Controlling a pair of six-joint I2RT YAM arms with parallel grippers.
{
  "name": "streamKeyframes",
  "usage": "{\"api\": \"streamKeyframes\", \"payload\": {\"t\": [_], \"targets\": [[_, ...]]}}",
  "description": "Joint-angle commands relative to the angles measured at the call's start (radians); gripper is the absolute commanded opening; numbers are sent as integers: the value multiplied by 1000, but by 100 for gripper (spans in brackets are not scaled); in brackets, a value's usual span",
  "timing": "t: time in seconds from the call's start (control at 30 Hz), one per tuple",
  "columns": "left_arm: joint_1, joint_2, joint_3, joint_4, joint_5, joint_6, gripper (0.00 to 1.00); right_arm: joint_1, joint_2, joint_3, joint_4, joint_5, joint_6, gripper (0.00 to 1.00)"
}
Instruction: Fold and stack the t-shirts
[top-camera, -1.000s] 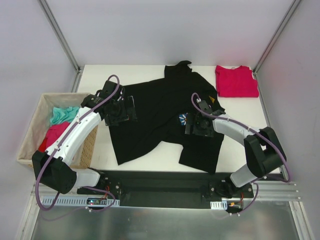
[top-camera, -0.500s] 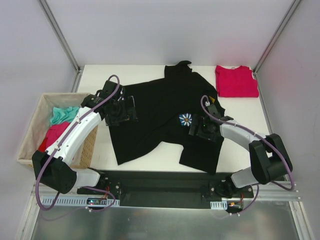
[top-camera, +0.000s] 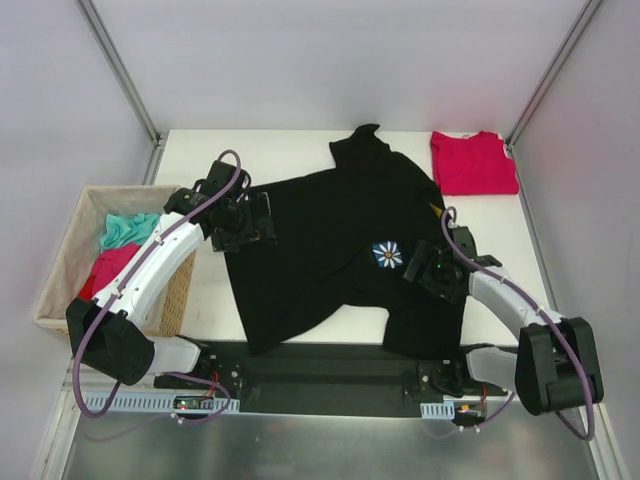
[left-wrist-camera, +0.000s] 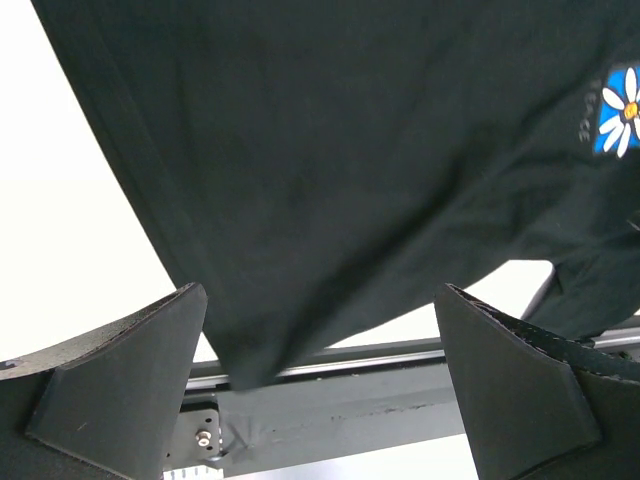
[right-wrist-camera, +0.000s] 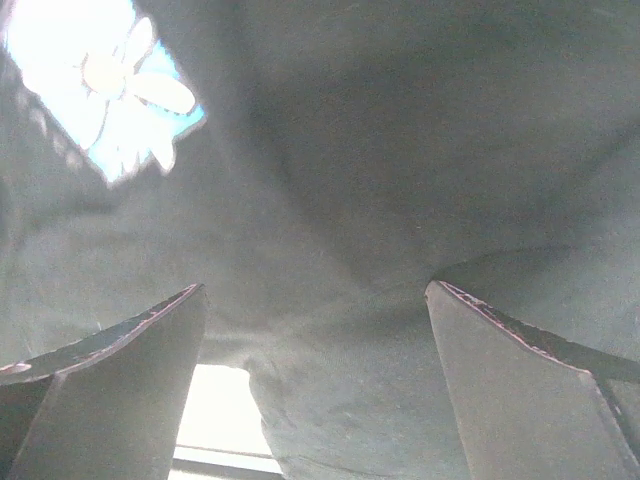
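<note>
My left hand (top-camera: 240, 222) hovers over the left edge of the black t-shirt (top-camera: 330, 240), its fingers spread wide and holding nothing. In the left wrist view, dark cloth runs between the two fingers and one near corner of the shirt lies over the rail at the near edge of the worktop (top-camera: 290, 150). My right hand (top-camera: 437, 270) is also spread. It sits low over the near right part of the same shirt, just to the right of the pale daisy emblem (top-camera: 387, 253). In the right wrist view, cloth fills the space between its fingers, but I can't tell whether they touch it. The black shirt lies open and rumpled across the middle of the worktop. The red t-shirt (top-camera: 473, 162) lies flat in the far right corner. A woven basket (top-camera: 60, 260) stands to the left of the worktop with teal and pink cloth inside.
</note>
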Motion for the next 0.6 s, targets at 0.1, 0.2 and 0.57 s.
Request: {"api": "streamKeyframes", "payload": {"t": [0.1, 0.2, 0.57], "targets": [[-8, 9, 9, 15, 24, -3, 99, -179, -86, -56, -161, 21, -76, 96], [-8, 9, 7, 17, 25, -1, 99, -188, -112, -31, -173, 46, -82, 97], [-8, 62, -8, 37, 42, 0, 99, 201, 150, 540, -207, 435, -208, 97]]}}
